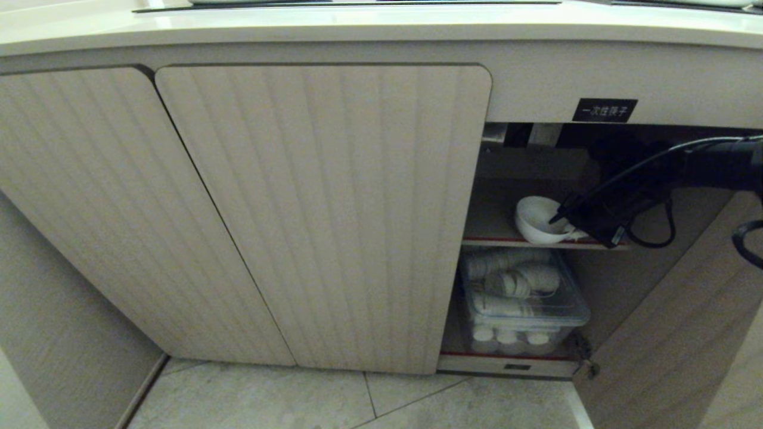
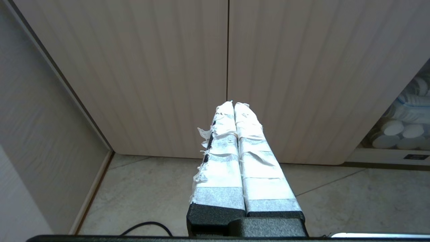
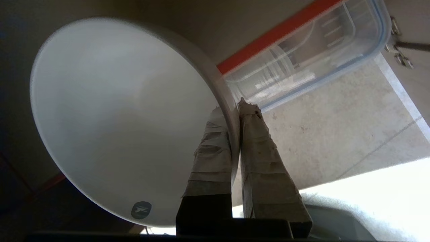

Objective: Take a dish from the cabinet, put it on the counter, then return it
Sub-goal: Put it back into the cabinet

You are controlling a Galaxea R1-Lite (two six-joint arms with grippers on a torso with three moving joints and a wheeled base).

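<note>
Right gripper (image 3: 235,111), fingers clamped on the rim of the dish (image 1: 534,219), reaching into the open cabinet (image 1: 322,214); dish at the upper red-edged shelf (image 1: 501,241). Left gripper (image 2: 234,104) parked, fingers together.

White bowl (image 1: 535,219), small dark logo inside. Beige ribbed wood-grain cabinet doors (image 1: 325,208), red-edged shelf (image 1: 512,241), black label (image 1: 604,110) with white characters. Cream-white surface (image 1: 357,27) up top, pale mottled floor tiles (image 1: 298,399) below.

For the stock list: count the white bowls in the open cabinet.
1: the bowl sits at the upper shelf edge, its rim pinched by the right gripper. Others may hide deeper inside.
</note>
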